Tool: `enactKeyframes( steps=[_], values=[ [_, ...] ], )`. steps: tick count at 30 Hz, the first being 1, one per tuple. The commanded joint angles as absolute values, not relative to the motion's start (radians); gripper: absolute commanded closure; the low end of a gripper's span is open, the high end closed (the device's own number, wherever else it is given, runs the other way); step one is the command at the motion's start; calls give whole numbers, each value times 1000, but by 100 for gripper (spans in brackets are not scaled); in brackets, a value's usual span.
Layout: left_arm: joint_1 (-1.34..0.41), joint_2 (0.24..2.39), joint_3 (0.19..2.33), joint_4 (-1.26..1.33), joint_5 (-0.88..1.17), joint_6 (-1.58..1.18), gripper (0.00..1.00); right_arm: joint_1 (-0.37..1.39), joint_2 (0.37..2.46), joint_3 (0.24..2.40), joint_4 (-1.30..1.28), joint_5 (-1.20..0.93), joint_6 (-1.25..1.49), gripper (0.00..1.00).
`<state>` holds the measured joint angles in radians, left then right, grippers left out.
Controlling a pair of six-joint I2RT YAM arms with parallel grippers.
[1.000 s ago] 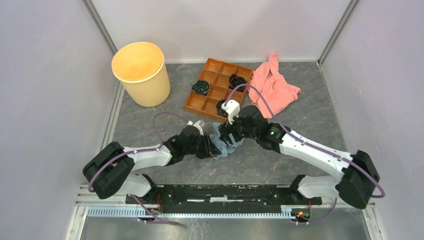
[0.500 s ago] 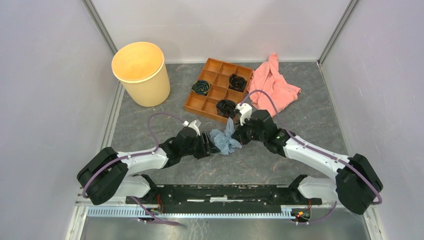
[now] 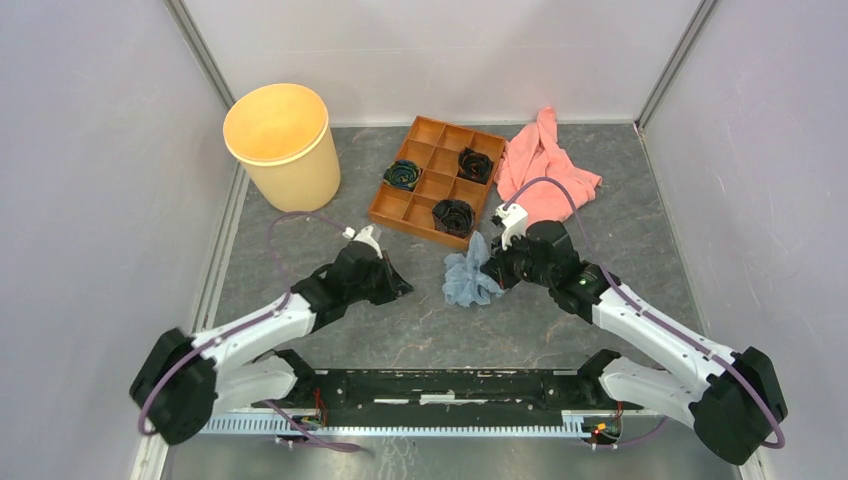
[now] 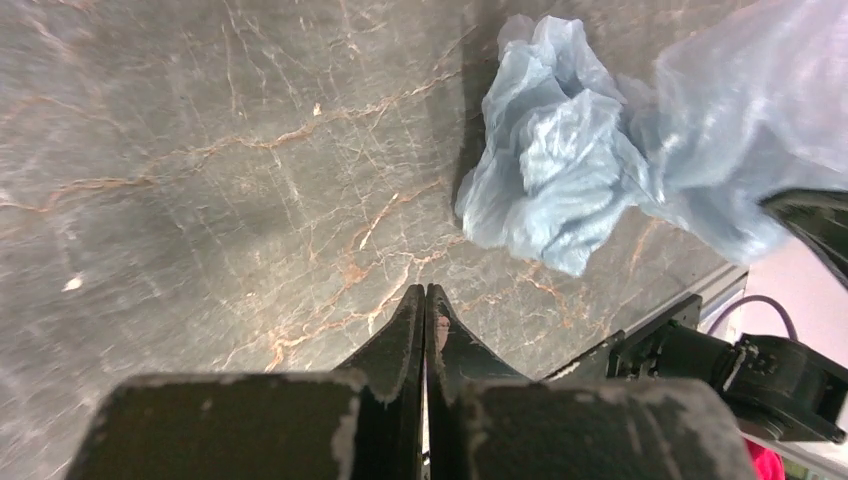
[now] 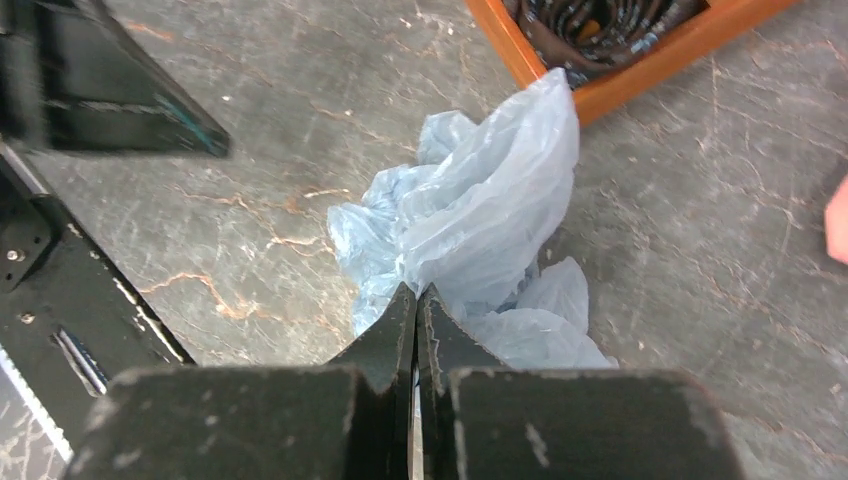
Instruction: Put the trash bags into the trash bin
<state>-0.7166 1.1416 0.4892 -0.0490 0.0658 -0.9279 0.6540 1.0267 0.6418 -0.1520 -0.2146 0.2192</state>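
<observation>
Trash bag [image 3: 468, 282]: pale blue crinkled wad, mid-table, just in front of orange tray [image 3: 428, 133], lower folds apparently resting on the top. Right gripper [image 3: 492, 272] pinched shut on bag's upper fold, thin film only. Left gripper [image 3: 398, 288] clenched, empty, near bag's left side, not touching. Trash bin [image 3: 290, 170] at far left, well apart, mouth up.

Judgement: step = open left gripper & take bag from right. Then raise till hanging bulk clears bin rim. Go slow, film may slip. Left arm sits in the path, so hand over to it.
</observation>
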Motion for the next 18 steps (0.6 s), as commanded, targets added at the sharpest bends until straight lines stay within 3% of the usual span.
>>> enactKeyframes(
  steps=[1,2,5,7,10,18],
  values=[
    [-697,985,531,-227,27,-796,98,646,1001,668,-205,-175,188,100],
    [-696,944,514,-189,82,-796,92,647,1002,664,-190,-209,201,100],
    [-698,920,453,6,266,-879,50,647,1007,637,-97,-339,273,100],
    [-698,956,442,103,329,-920,31,646,1013,624,-44,-400,321,100],
    [-699,1038,472,136,345,-920,22,647,1004,618,-9,-428,359,100],
    [-709,1183,456,213,361,-962,23,647,980,591,100,-473,464,100]
  ],
)
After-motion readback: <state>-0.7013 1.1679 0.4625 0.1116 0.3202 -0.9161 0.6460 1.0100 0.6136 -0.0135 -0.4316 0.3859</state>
